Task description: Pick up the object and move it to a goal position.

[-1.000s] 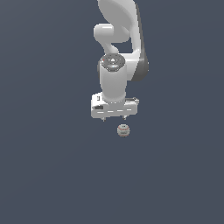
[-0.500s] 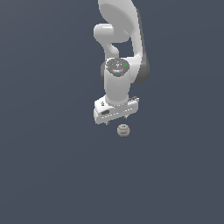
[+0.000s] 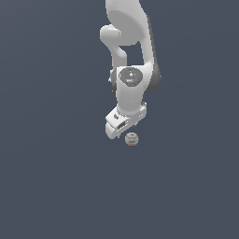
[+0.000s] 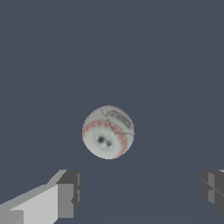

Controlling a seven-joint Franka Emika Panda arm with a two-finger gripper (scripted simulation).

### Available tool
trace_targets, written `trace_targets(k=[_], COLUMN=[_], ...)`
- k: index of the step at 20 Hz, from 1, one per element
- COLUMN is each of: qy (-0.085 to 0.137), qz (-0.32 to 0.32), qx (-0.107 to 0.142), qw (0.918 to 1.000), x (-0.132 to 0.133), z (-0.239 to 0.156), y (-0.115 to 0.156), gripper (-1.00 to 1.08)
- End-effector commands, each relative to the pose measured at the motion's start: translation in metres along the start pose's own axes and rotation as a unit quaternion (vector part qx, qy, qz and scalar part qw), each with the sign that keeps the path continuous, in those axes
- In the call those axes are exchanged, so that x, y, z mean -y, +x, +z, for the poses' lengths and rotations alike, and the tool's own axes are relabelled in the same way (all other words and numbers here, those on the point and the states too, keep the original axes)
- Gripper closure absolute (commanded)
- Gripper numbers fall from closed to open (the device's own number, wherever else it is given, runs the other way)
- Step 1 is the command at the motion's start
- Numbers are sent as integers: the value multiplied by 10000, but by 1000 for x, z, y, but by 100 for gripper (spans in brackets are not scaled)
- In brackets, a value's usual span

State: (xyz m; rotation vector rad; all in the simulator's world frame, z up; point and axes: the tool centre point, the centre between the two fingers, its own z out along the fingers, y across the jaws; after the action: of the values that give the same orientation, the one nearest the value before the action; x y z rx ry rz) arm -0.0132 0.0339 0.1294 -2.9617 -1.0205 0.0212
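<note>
So the closest stuff is in the wrist view: the two fingers of the gripper poke into the frame, dark pads on pale bodies, with a wide gap between them. Jaws are spread apart and there's nothing between them, so it's open and not holding anything.

Just past the fingertips sits the ball. It's off-white with faint red stitch marks curving around it, plus some grey smudgy patches, pretty much a tiny baseball. It isn't centred in the gap; it sits nearer the pale finger than the other finger. No contact with either pad that I can see.

In the exterior view, the ball rests on the flat dark grey-blue floor, and it's way smaller than the robot's hand. The gripper hangs just beside the ball, toward the exterior view's left of it and a touch higher, tilted so one end of the white hand dips lower than the other. The fingers themselves are too small to make out here, so the open call comes from the wrist view.

Farther back from the ball, the white arm rises up from the hand through a round wrist joint with a grey cap, and then out of the frame.
</note>
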Motion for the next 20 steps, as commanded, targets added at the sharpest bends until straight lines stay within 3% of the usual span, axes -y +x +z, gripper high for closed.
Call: trace_targets(k=[1, 7, 20], qy=[-12, -37, -70], qz=[-405, -1351, -2925], qx=[0, -2, -20], qw=[9992, 9908, 9562], x=[3, 10, 23], z=[4, 14, 29], y=[2, 7, 16], gripper=[-92, -92, -92])
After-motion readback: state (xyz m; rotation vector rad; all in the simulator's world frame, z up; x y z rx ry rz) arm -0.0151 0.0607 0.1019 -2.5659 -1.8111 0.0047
